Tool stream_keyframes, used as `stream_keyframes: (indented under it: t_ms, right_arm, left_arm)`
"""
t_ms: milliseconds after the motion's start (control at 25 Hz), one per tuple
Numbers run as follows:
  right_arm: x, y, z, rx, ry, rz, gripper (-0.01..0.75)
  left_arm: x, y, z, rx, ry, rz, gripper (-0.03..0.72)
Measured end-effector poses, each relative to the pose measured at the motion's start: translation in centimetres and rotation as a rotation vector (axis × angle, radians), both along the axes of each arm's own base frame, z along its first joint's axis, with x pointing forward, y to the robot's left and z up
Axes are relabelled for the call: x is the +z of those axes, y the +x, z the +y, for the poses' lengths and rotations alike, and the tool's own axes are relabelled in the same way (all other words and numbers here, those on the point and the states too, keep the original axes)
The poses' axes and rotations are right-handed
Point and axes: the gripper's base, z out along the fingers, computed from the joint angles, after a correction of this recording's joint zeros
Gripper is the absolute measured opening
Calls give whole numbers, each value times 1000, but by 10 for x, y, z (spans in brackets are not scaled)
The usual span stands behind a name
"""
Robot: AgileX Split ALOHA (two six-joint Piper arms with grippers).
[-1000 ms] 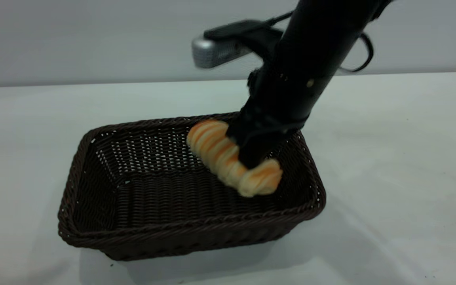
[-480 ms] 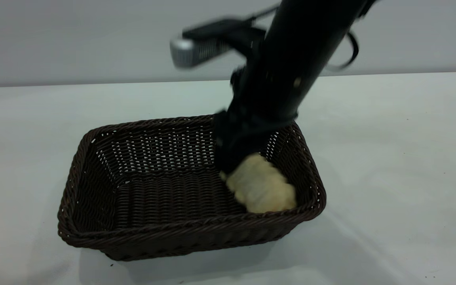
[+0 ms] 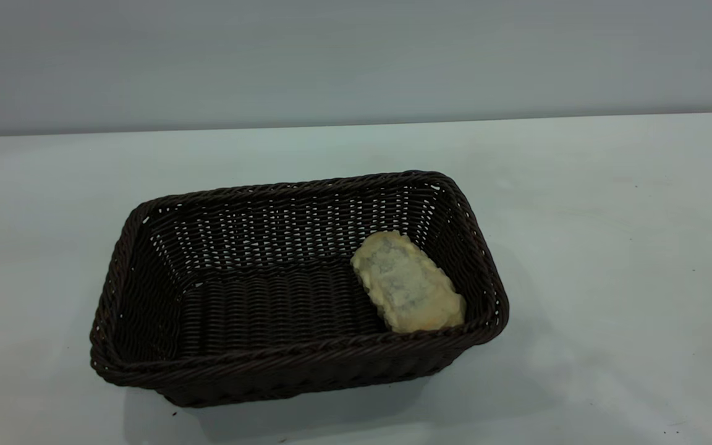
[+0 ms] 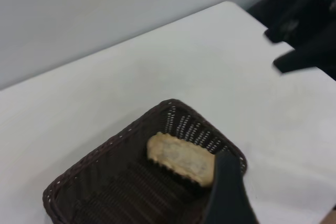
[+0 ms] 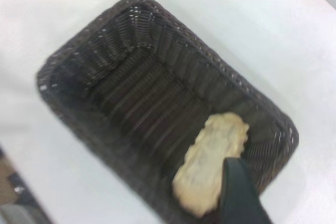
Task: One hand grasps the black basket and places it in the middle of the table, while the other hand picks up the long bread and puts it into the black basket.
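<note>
White table (image 3: 609,247) runs bare on every side of the basket (image 3: 146,346), with a grey wall behind its far edge. Inside the basket lies the bread (image 3: 406,282), pale underside up, close by the right-hand end wall and near the front rim. Neither gripper shows in the exterior view. One dark finger (image 4: 227,192) shows in the left wrist view and one (image 5: 239,192) in the right, above the basket; the right gripper is open, but whether the left one is open or closed cannot be told.
</note>
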Motion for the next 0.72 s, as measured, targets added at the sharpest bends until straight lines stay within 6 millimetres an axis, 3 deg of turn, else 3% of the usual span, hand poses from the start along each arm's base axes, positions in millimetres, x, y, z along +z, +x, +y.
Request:
stream_keyframes:
  t_ms: [80,280,560,720]
  right_arm:
    - [14,-16,-11,-1,3,23,421]
    - [20,-45,-26,10,-36,185,421]
    - [4,-81,-45,-40,-47,404,395]
    - [-10,-109,-66,-107,-52,463,355]
  left_arm:
    - [2,-19,0,-35,10,-6,573]
    - [-4,-67,3,-76,73,49,573]
    - [-12,-91,24,218,86,106,539]
    - [-15,-103,32,325,65,96,497]
